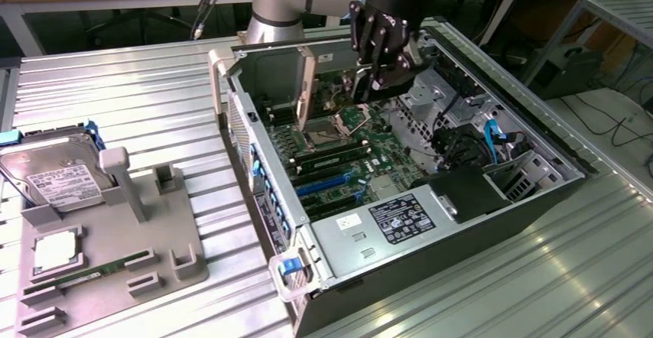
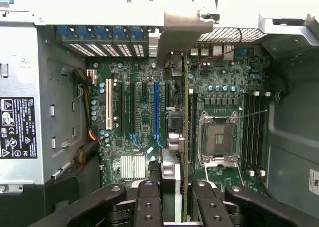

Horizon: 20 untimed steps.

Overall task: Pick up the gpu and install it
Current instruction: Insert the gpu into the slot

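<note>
Black label with white print (image 1: 408, 219) on grey power-supply box, white sticker (image 1: 352, 222) beside it: writing too small to read. White label on silver hard drive (image 1: 60, 179), in grey holder tray (image 1: 153, 254) on ribbed metal table (image 1: 133, 86) at exterior view's left: unreadable too. Black two-finger end effector (image 2: 177, 199) narrowed onto thin dark gpu card with silver end bracket (image 2: 182, 122). Card sits edge-on between fingers (upright), inside open grey computer case (image 1: 531, 135), over green motherboard (image 2: 144, 102), between blue slot (image 2: 156, 112) and processor socket (image 2: 218, 137). Cannot tell whether gpu is seated.
</note>
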Each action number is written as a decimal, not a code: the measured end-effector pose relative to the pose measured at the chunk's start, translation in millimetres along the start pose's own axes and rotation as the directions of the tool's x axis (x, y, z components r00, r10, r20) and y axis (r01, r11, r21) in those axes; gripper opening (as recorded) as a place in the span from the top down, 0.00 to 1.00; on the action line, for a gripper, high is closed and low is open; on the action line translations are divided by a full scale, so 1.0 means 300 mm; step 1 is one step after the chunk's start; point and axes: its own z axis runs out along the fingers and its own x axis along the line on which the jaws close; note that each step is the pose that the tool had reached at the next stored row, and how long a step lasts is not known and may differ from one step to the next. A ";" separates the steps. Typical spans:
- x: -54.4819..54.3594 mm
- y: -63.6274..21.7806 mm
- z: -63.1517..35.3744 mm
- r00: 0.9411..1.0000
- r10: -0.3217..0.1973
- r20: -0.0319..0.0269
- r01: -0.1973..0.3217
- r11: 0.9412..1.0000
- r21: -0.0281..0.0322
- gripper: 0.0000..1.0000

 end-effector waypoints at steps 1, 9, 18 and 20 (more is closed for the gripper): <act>0.000 0.001 0.003 1.000 0.000 0.000 0.000 1.000 0.000 0.72; -0.012 0.016 0.052 1.000 0.000 -0.001 0.000 1.000 0.000 0.72; -0.029 0.035 0.097 1.000 0.000 -0.001 0.000 1.000 0.000 0.72; -0.029 0.035 0.106 1.000 0.000 -0.001 0.000 1.000 0.000 0.72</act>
